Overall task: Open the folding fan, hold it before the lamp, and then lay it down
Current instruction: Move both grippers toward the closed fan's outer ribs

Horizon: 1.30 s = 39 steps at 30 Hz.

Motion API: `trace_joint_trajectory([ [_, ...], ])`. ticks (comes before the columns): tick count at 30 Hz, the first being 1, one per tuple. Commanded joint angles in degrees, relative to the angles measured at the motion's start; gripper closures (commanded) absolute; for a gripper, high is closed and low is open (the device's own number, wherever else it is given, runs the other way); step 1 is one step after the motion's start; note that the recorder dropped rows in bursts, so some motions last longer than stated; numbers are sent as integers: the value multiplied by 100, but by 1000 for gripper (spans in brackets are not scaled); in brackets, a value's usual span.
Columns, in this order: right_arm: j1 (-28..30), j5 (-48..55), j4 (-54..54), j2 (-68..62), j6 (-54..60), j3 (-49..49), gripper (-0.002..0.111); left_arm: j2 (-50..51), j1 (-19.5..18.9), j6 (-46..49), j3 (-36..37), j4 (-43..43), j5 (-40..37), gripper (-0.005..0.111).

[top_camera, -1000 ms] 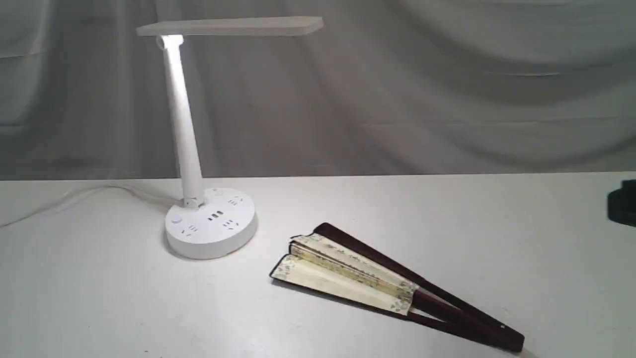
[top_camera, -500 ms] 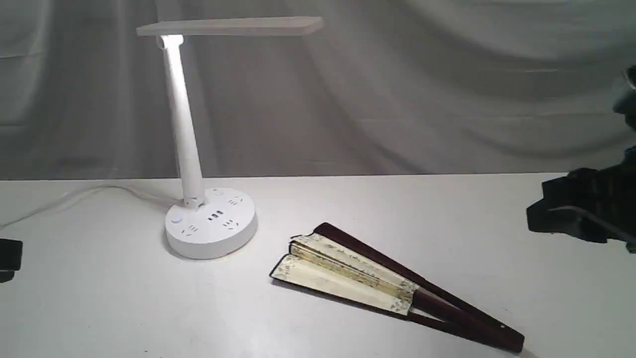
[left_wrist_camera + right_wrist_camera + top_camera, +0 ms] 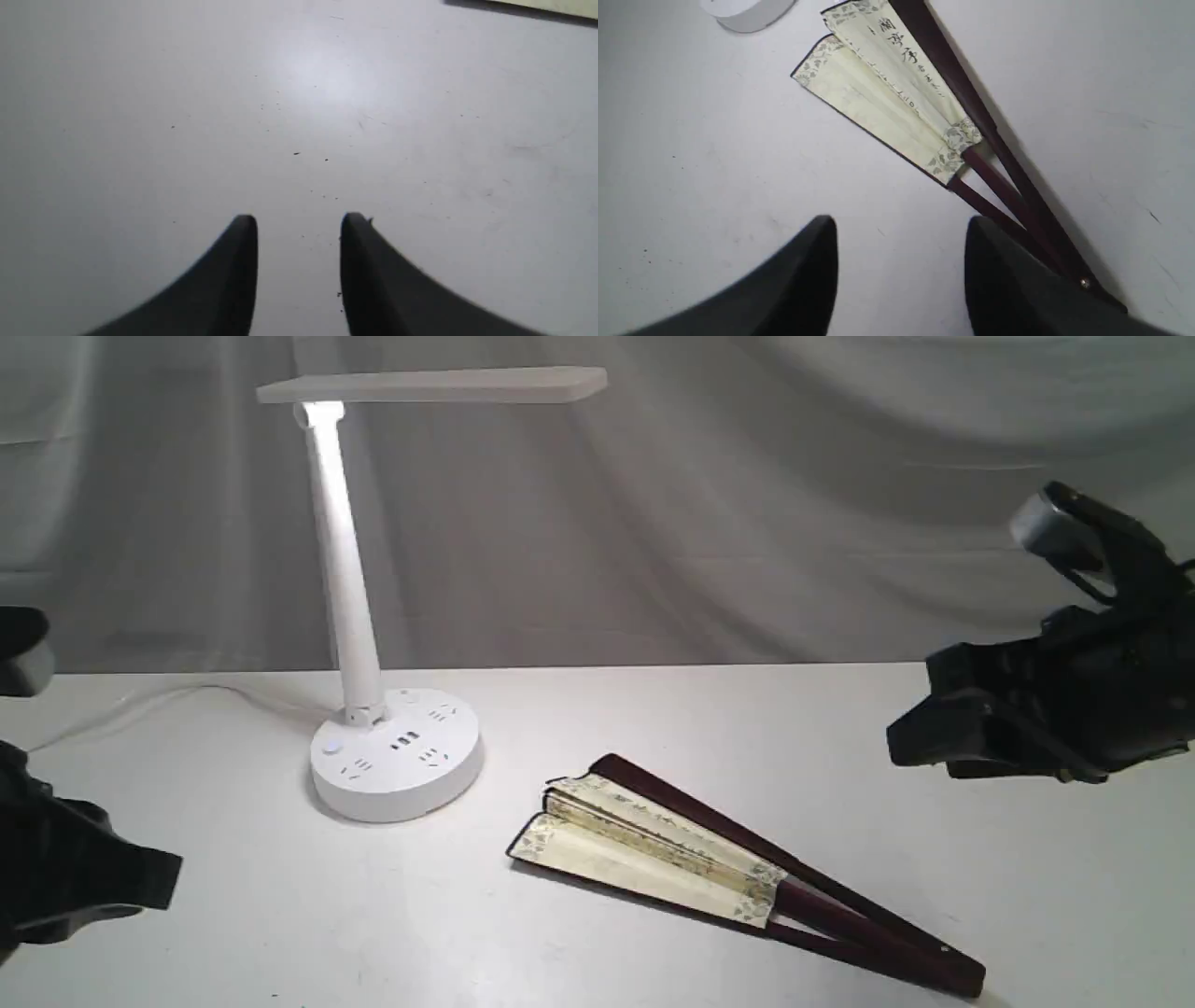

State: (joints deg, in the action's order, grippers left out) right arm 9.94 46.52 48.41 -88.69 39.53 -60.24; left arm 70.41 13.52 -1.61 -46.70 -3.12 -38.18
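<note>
Folding fan [image 3: 709, 873] lies barely spread on table [image 3: 840, 728] near lamp [image 3: 397, 756] base, L gripper [image 3: 300, 217] & R gripper [image 3: 901, 224] both empty, jaws apart, so lower R onto maroon guards by pivot; grip wood, not paper.

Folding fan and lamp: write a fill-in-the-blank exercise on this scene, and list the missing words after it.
In the exterior view the lamp stands to the ____ of the folding fan. The fan lies on the ____, not gripped. The right gripper hovers with its jaws ____, holding nothing. The lamp's light is switched ____.
Missing words: left; table; open; on.
</note>
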Motion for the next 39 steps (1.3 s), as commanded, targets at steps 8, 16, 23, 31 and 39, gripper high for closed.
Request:
trace_joint_trajectory([
  [8,-22,716,107,-1098,-17,-1095,65,844,1000,-120,-407,244,67,76],
  [16,-22,1020,121,-2320,-140,-1857,65,1616,1328,-120,-972,81,246,76],
  [23,-22,1625,422,-3443,-208,-2837,65,2210,1335,-120,-1321,-250,156,76],
  [31,-22,1718,472,-4327,-295,-3735,65,2760,1335,-120,-1943,-250,-78,76],
  [39,-22,1796,577,-4866,-234,-3957,65,3183,1335,-120,-2228,-264,-58,76],
])
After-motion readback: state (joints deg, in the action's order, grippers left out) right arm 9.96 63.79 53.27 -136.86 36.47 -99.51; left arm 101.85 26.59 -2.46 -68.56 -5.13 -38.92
